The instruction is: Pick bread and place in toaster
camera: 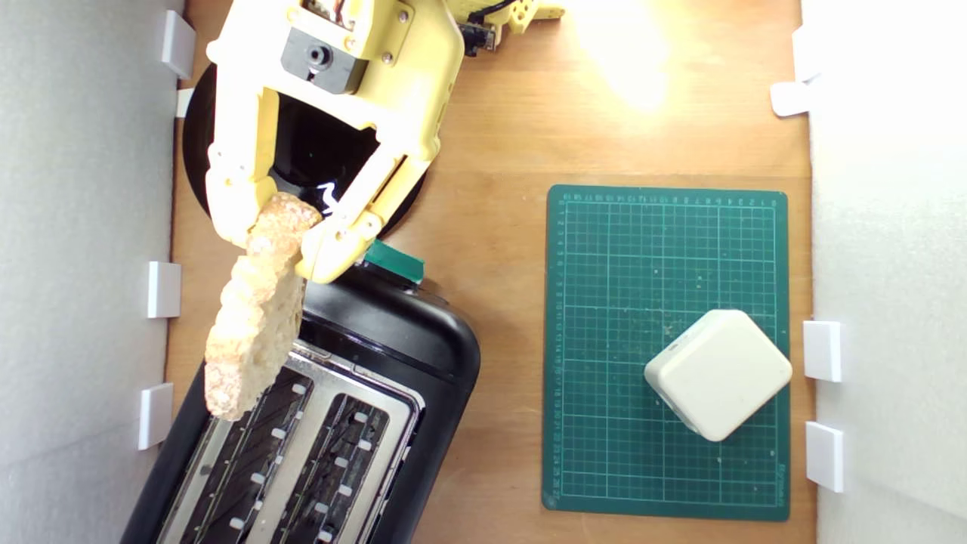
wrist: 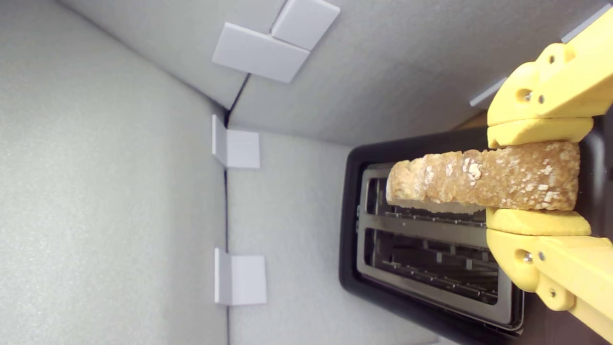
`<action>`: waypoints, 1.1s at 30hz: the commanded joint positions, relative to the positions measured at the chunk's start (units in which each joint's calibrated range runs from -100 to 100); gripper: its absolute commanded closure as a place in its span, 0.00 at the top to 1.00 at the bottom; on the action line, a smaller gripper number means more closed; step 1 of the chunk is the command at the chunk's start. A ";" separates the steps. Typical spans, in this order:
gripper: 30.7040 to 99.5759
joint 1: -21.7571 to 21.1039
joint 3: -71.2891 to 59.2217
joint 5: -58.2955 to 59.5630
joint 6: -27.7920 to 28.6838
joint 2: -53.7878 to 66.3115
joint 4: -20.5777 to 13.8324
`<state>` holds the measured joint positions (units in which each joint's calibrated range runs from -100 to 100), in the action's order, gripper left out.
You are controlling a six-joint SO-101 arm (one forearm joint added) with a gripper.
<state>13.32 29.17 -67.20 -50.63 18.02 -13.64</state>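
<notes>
My yellow gripper [camera: 283, 242] is shut on one end of the bread [camera: 257, 321], a rustic slice with brown crust, held on edge above the toaster [camera: 423, 355]. The slice hangs over the toaster's slot nearer the exterior view's left, its free end over the silver top plate [camera: 298, 363]. In the wrist view the bread [wrist: 479, 182] is clamped between both yellow pads [wrist: 539, 132] and lies along the slot [wrist: 421, 213] just above it. The teal lever tab [camera: 394, 261] pokes out beside the gripper.
A round glossy black plate [camera: 317, 151] lies under the arm at the back. A green cutting mat [camera: 604, 302] on the exterior view's right carries a cream-white rounded block [camera: 718, 374]. White foam walls [camera: 83, 302] with white brackets close in on both sides.
</notes>
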 commanded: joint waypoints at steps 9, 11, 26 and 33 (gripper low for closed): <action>0.40 0.70 6.82 0.31 -0.09 -3.38 -1.23; 0.40 1.27 6.82 0.31 -0.09 -3.87 -1.50; 0.40 1.43 7.46 0.74 -0.09 -7.20 -1.68; 0.40 1.43 7.46 4.75 0.18 -7.95 -1.59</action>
<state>14.42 32.69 -65.17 -50.63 9.28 -14.88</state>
